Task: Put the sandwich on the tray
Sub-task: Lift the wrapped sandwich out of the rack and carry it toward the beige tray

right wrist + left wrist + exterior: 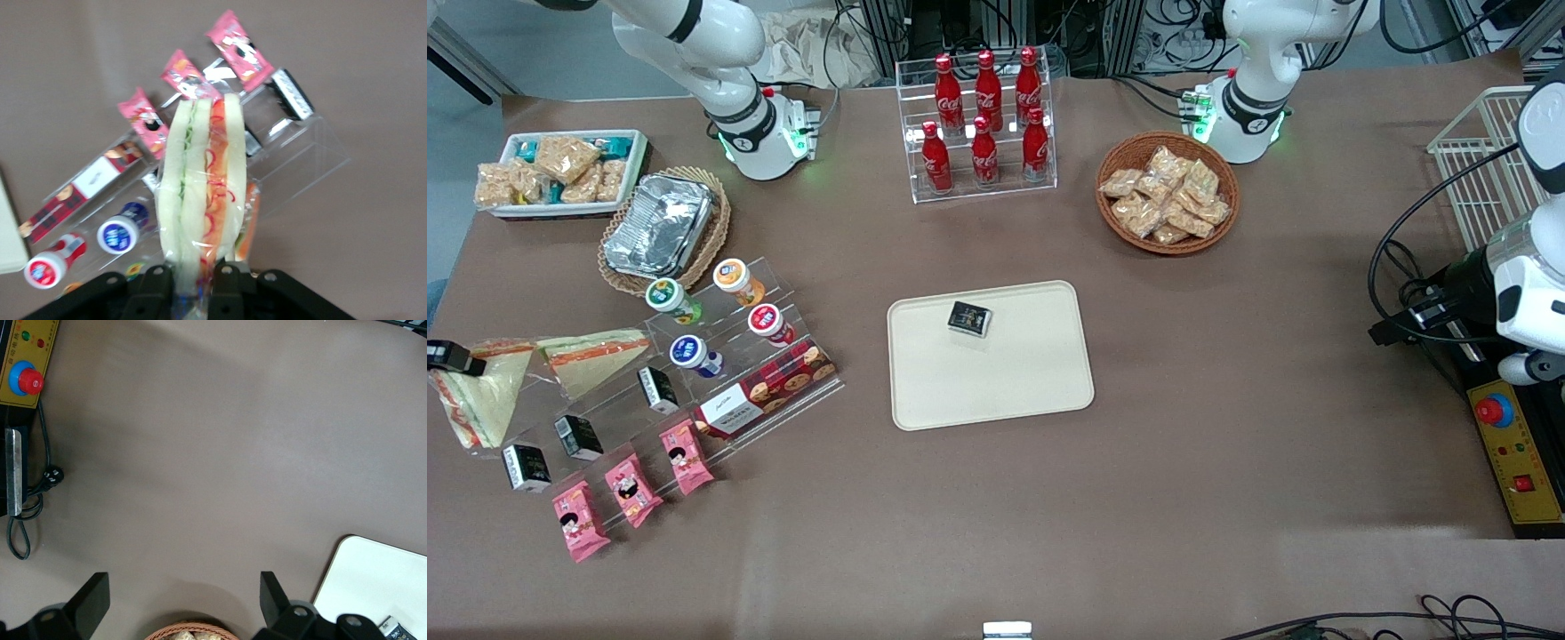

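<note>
The end effector (193,272) pinches the sandwich (203,183) by its wrapper, lifted above the acrylic stand (293,150) at the working arm's end of the desk (1227,444), at about nine o'clock from the tray (1032,391), well apart from it

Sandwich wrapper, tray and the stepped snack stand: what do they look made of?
The sandwich, held in the shut claw above the stand, seems wrapped in thin clear film: glossy, creased, filling visible through it. The tray looks like matte cream plastic, with a smooth moulded rim and rounded corners. The stand is probably clear acrylic: see-through steps with bright hard edges.
</note>
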